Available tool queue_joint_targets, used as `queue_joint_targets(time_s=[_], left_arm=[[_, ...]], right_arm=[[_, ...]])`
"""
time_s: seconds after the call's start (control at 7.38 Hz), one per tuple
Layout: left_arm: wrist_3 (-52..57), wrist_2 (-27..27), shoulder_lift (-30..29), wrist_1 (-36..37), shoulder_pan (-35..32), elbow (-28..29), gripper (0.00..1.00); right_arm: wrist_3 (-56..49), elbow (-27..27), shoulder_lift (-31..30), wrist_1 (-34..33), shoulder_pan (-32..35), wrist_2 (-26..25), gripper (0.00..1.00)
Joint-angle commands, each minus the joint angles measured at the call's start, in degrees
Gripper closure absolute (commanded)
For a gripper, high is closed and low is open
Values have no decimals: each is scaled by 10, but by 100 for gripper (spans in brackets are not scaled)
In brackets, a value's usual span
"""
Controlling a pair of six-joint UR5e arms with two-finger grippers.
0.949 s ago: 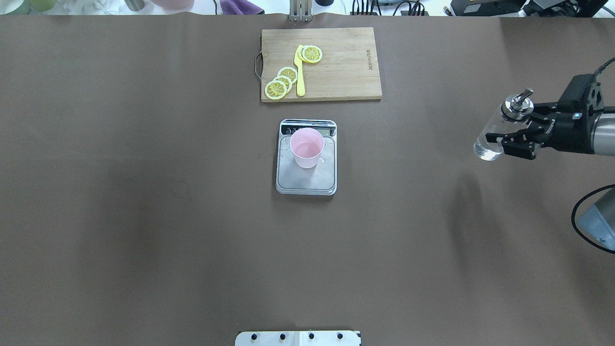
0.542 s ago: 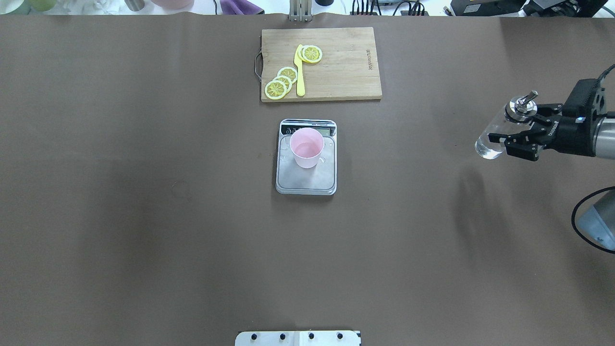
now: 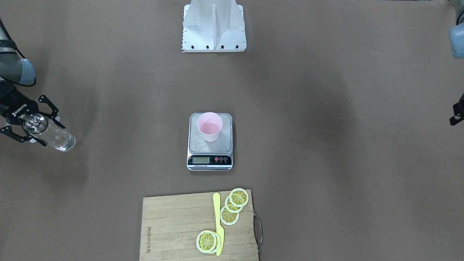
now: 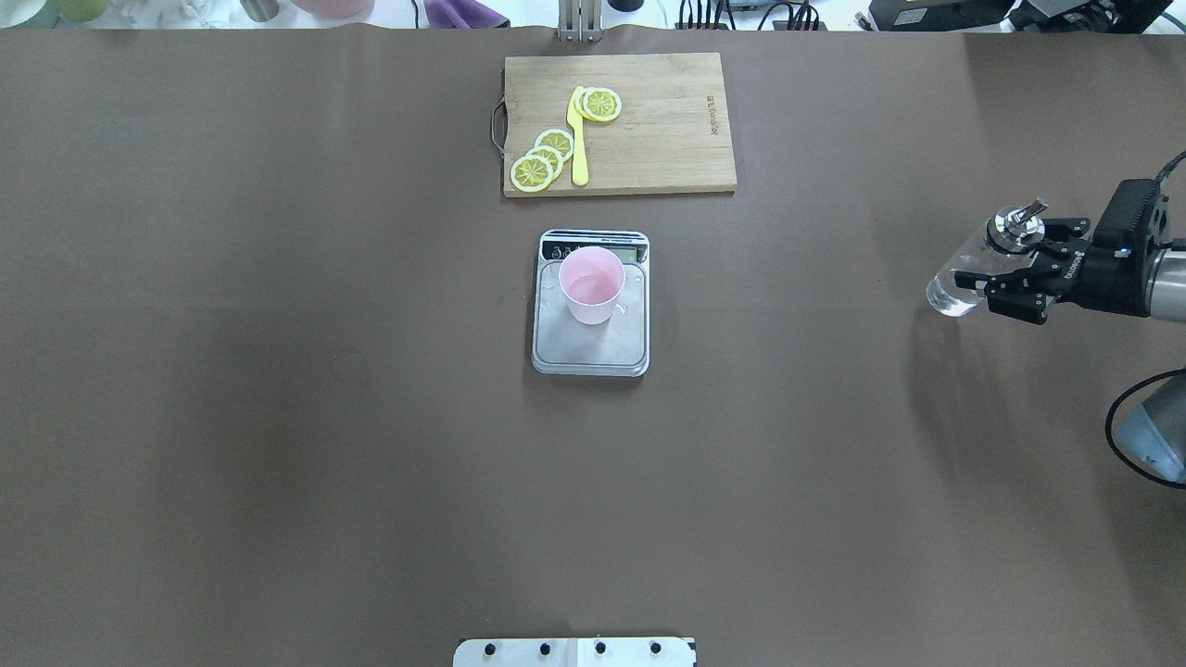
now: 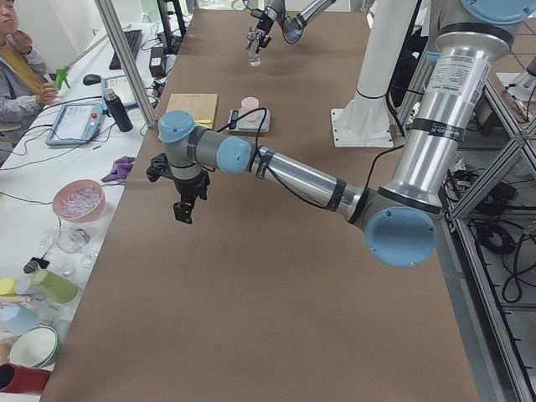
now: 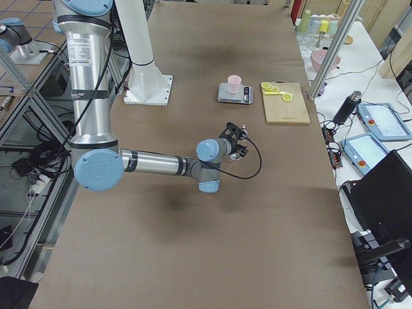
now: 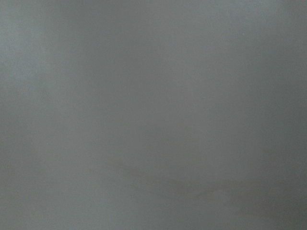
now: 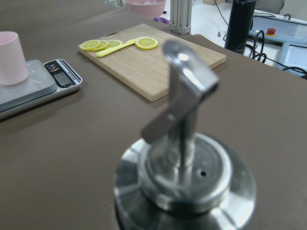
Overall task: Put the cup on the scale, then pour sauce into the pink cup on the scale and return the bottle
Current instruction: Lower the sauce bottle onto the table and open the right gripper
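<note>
**Bottle clamped at the far right, cup on the scale in the middle**

Two arms work at one table. The left gripper hangs over bare table well to the left, fingers pointing down. I cannot tell whether they stand apart or together. Its wrist camera shows only blurred brown surface.

In the middle, far from the robot, lies one board with a metal handle at its left end. On its left half are five lemon slices. Three overlap in a row left of one yellow knife, and two are stacked at the right of the knife's far end. Just nearer than the board sits the one scale, with its display on the far side. The one cup stands upright on the far half of the steel platform, close to the display. A few clear wet patches glint on the steel beside it.

Far to the right, well apart from the scale, the right gripper is clamped on the one bottle. One finger sits on each side of the glass, below the silver cap. The bottle is held about upright, spout on top. I cannot tell whether its base touches the table.
</note>
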Motion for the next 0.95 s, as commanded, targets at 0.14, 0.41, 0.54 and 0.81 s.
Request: queue_joint_targets(time_s=[0.14,0.41,0.54,0.81], left_arm=[[0,0,-3,0,0,0,2],[0,0,-4,0,0,-1,2],[0,0,-4,0,0,0,2],[0,0,-4,0,0,0,2]], right_arm=[[1,-19,-1,11,0,4,67],[6,-24,-1,10,0,5,0],[3,-23,-1,11,0,5,0],[2,-24,-13,25,2,14,0]])
